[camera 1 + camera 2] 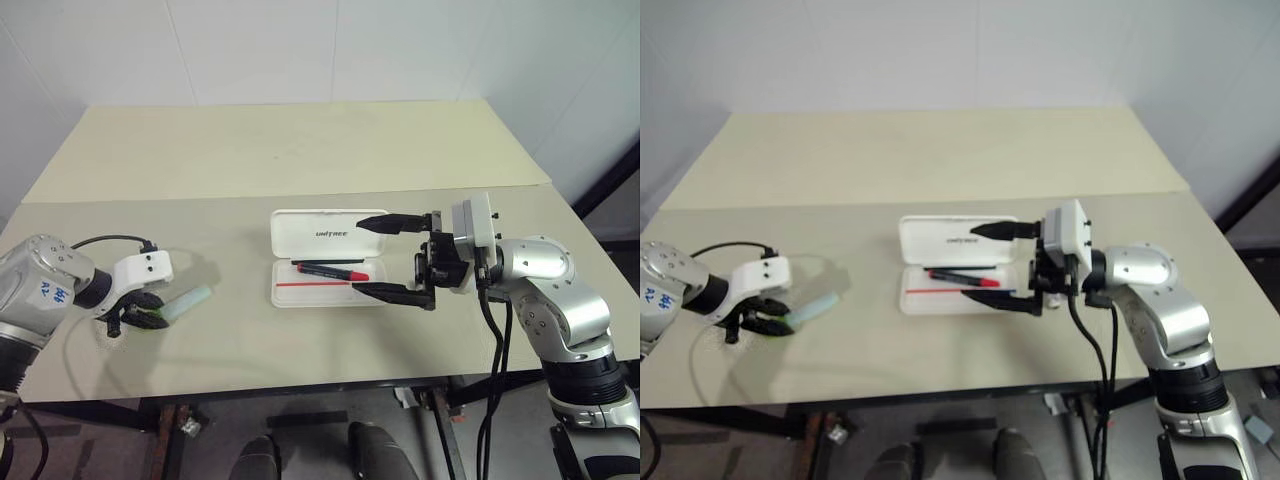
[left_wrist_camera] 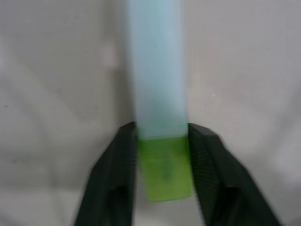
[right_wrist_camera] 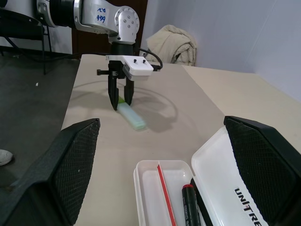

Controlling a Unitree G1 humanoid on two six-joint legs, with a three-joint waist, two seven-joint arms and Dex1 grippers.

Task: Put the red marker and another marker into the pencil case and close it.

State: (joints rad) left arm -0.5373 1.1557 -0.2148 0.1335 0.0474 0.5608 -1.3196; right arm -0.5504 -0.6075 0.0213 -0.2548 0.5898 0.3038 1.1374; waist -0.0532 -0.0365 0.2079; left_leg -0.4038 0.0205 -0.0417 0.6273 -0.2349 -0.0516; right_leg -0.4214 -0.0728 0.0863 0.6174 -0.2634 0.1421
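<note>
Gripping the green end of another marker [image 2: 157,117] between black fingers [image 2: 115,174], left gripper [image 1: 147,309] down at the table's [image 1: 300,150] left side. Spread wide at the open pencil case's [image 1: 325,232] right edge, right gripper [image 1: 385,258] empty. Lying inside the case's near tray, red marker [image 1: 332,271].

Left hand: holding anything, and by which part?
The left hand has its fingers against both sides of the green marker at its bright green end; the marker lies on the table. The right hand holds nothing.
</note>
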